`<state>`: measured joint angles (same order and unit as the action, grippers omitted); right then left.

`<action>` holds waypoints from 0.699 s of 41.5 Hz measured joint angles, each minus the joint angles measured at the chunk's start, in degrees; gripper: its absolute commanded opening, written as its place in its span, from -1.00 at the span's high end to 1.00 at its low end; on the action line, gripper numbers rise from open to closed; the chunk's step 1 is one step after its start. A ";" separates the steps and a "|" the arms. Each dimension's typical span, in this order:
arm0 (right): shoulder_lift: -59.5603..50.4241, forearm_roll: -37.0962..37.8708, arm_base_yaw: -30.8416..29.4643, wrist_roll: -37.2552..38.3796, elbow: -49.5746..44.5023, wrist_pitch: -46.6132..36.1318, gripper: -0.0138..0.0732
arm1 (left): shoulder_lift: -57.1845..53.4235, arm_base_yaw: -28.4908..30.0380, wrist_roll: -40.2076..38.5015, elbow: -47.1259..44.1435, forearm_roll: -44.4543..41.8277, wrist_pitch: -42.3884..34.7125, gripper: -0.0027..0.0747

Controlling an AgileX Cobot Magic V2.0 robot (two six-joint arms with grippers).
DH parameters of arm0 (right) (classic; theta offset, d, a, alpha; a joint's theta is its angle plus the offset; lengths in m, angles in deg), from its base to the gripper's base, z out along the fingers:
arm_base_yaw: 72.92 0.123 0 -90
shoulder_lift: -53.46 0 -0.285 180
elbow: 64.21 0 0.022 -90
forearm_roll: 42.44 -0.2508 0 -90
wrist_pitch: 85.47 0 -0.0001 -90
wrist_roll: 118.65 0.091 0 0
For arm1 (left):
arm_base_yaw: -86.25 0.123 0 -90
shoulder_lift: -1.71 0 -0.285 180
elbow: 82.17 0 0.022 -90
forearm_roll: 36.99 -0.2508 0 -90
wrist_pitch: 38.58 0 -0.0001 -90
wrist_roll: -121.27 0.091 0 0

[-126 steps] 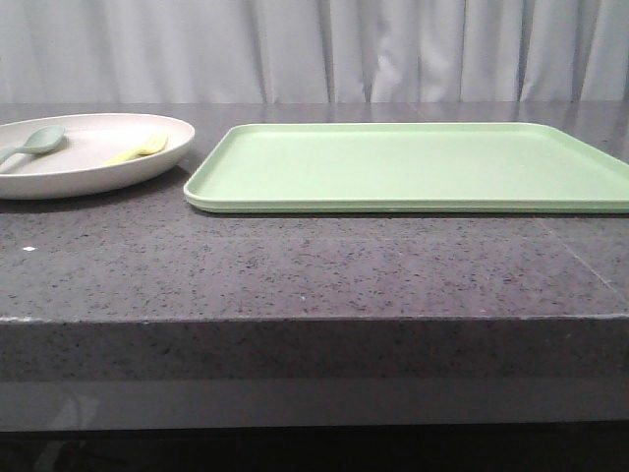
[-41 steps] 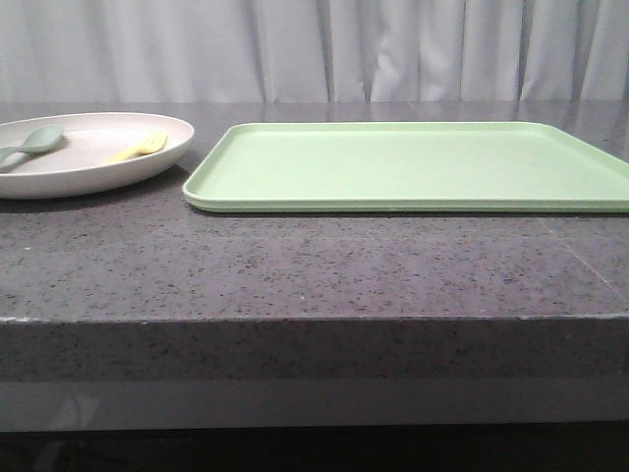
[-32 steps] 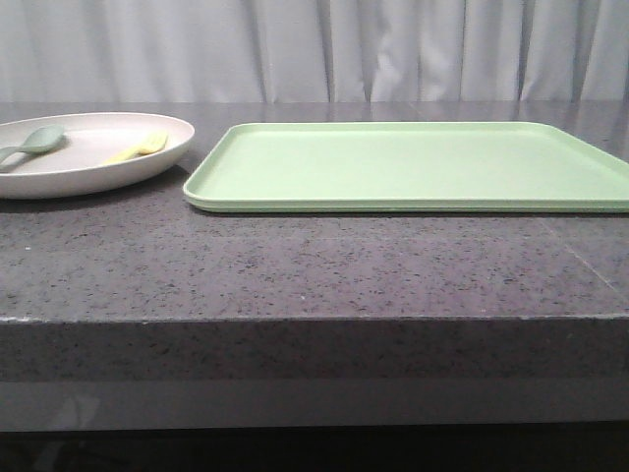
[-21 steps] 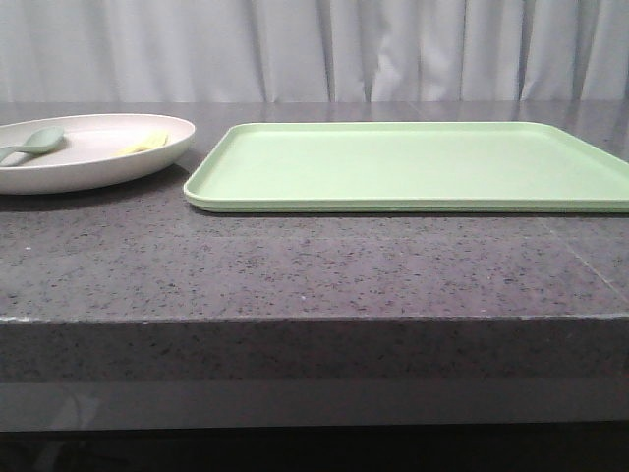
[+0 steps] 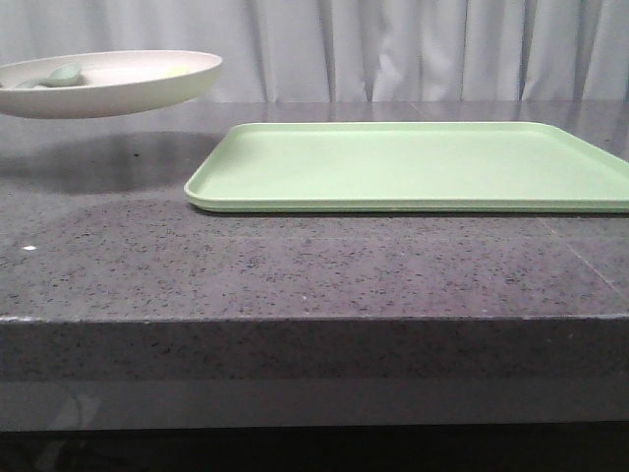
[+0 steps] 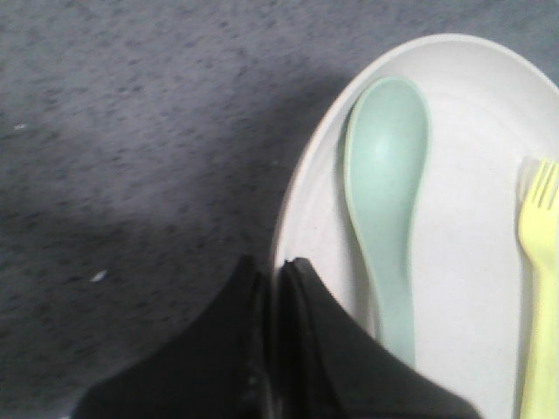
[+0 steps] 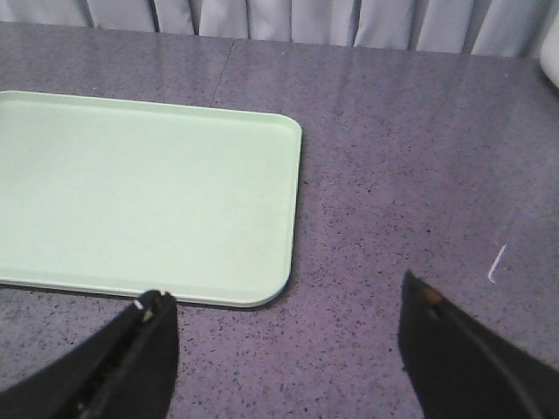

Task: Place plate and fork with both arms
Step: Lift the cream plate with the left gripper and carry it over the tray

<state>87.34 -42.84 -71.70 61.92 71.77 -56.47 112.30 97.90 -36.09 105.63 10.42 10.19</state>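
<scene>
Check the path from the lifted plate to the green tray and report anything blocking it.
Nothing visible blocks it. The plate hangs above the table, left of the tray, whose surface is bare. The left gripper pinches the plate's rim.

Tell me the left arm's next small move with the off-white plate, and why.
Probably carry the pinkish off-white round plate sideways over the light-green rectangular tray. The left gripper pinches its rim, it hangs above the counter, and the tray lies bare beside it.
</scene>
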 measured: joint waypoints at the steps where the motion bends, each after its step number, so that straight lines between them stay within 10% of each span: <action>1: 0.00 0.00 0.00 0.00 0.00 0.00 -0.58 | 0.00 -1.14 -0.80 0.58 -0.11 -0.04 0.98; 29: 0.00 0.09 0.00 0.00 0.00 0.00 -0.58 | 1.37 -31.00 -27.95 8.52 -14.67 -13.89 0.98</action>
<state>87.34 -42.76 -71.70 61.92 71.77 -56.47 113.67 66.90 -64.04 114.14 -4.26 -3.71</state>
